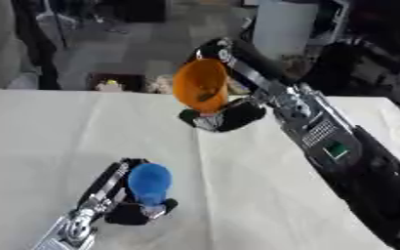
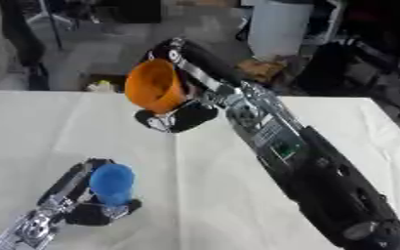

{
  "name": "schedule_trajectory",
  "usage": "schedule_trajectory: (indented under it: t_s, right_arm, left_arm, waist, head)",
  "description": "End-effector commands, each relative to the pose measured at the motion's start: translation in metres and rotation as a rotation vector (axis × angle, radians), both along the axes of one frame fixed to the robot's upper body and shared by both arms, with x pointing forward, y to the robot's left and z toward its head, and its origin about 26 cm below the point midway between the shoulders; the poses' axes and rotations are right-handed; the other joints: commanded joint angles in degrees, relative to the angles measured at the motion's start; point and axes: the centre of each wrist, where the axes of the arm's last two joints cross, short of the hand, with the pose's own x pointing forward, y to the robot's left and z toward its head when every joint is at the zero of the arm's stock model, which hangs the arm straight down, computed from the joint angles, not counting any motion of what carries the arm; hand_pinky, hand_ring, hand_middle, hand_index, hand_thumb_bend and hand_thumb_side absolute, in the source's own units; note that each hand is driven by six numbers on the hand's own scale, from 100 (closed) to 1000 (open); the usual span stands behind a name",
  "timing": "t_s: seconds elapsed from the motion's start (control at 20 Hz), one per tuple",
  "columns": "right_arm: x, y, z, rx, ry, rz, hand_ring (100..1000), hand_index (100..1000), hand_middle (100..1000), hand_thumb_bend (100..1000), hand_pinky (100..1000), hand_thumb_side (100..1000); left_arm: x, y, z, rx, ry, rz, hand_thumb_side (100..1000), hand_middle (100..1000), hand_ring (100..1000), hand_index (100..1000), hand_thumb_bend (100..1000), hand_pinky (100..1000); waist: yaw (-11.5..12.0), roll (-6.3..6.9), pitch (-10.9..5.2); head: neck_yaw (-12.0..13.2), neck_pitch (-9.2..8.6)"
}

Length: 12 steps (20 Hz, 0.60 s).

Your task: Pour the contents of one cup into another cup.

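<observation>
On the white table [image 1: 263, 195] my right hand [image 1: 229, 116] has its fingers curled around the orange cup [image 1: 202, 87], raised and tilted, which I judge light, stiff and slippery, while my left hand [image 1: 133, 211] wraps the smaller blue cup [image 1: 150, 181] at its side.

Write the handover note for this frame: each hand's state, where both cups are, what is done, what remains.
Right hand: curled round the orange cup, held up above the white table, tilted with its mouth facing the camera.
Left hand: curled round the blue cup, low near the table's front left.
Done: both cups are gripped. The cups are well apart; no pour visible, contents cannot be seen.
Left: bring the cups together and pour one into the other.
</observation>
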Motion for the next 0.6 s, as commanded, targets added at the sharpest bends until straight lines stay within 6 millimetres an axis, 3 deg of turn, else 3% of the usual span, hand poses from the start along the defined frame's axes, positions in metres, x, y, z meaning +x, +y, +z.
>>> schedule_trajectory:
  t_s: [0.05, 0.6]
  right_arm:
    - [0.000, 0.007, 0.006, -0.066, -0.085, 0.025, 452, 650, 465, 151, 334, 100]
    - [0.005, 0.016, -0.004, -0.245, -0.245, 0.075, 470, 654, 461, 151, 366, 100]
  left_arm:
    - [0.002, -0.005, 0.009, 0.015, -0.029, -0.034, 100, 190, 239, 472, 490, 100]
    - [0.003, -0.003, 0.006, 0.056, -0.031, -0.036, 100, 186, 236, 469, 496, 100]
  waist:
    - [0.0, 0.09, -1.05]
    - [0.1, -0.13, -0.99]
  head:
    - [-0.1, -0.04]
    - [0.0, 0.06]
